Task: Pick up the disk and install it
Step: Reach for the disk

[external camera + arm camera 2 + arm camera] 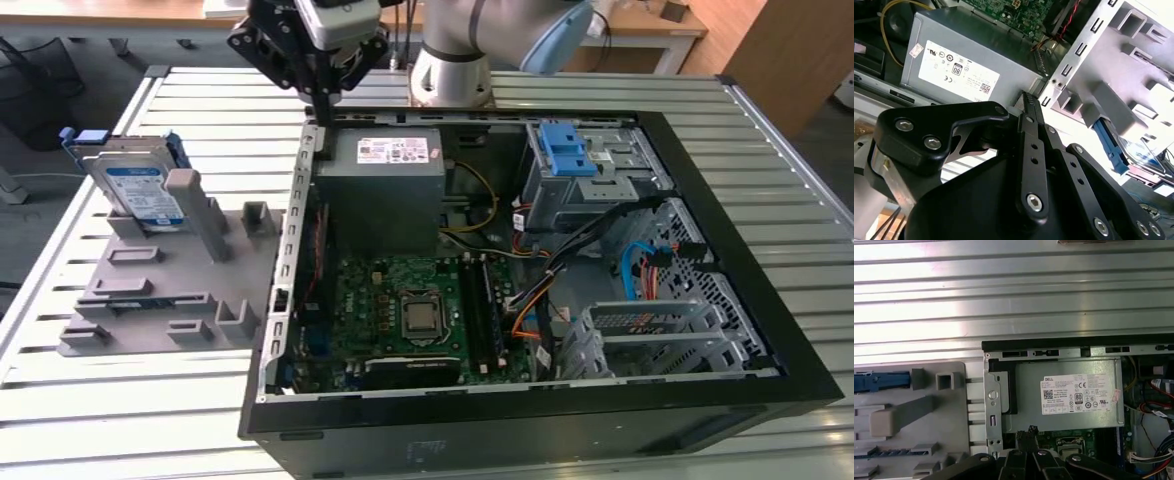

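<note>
Disk (138, 185) is what I am after, and it stands up on its edge in a grey holder (160, 290) on the table (200, 90), well apart from my claw (320, 112) and lower than it. My claw hangs over the corner of the open computer case (534, 415), just above the case wall, with the grey power box (387, 190) right beside it on the inside and the disk out past the wall on the other side. My two fingers are pressed together and there is nothing between them, which shows in both wrist views (1027, 97) (1029, 431). In the second wrist view the disk (1141, 150) peeks out beyond the holder, with its blue frame around it. In the first wrist view I can see the disk's blue end (879, 381) sticking out of the holder. I think the disk is hard and stiff and a bit heavy for something so thin. Its metal faces look smooth, so it may slip. I think it can get hurt inside if it is bumped or dropped. The top part is free above the holder, so I judge that the best place to pinch is up there, across the thin way, near the blue frame.
</note>
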Controlling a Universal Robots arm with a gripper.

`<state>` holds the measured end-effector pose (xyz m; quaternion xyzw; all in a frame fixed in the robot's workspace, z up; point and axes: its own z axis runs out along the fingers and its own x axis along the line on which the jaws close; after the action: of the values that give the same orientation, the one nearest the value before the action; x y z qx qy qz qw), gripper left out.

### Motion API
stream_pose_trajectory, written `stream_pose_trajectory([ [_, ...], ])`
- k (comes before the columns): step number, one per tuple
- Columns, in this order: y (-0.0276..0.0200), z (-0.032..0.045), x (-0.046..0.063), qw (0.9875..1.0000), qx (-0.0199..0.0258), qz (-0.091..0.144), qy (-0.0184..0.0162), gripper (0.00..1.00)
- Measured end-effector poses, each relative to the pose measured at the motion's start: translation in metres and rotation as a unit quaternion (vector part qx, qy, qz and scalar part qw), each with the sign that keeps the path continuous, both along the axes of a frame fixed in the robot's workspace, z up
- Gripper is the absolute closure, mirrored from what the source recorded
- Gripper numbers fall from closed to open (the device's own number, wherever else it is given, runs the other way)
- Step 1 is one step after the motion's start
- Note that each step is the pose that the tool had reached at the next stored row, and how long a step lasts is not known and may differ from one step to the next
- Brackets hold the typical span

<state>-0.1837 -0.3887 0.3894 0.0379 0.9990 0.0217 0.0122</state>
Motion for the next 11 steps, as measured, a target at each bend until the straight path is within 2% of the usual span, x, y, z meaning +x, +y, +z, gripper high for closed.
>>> stream_pose_trajectory([
  [11, 0.0021, -0.0007, -0.0078, 1.0, 0.0, 0.0, 0.0, 0.89],
])
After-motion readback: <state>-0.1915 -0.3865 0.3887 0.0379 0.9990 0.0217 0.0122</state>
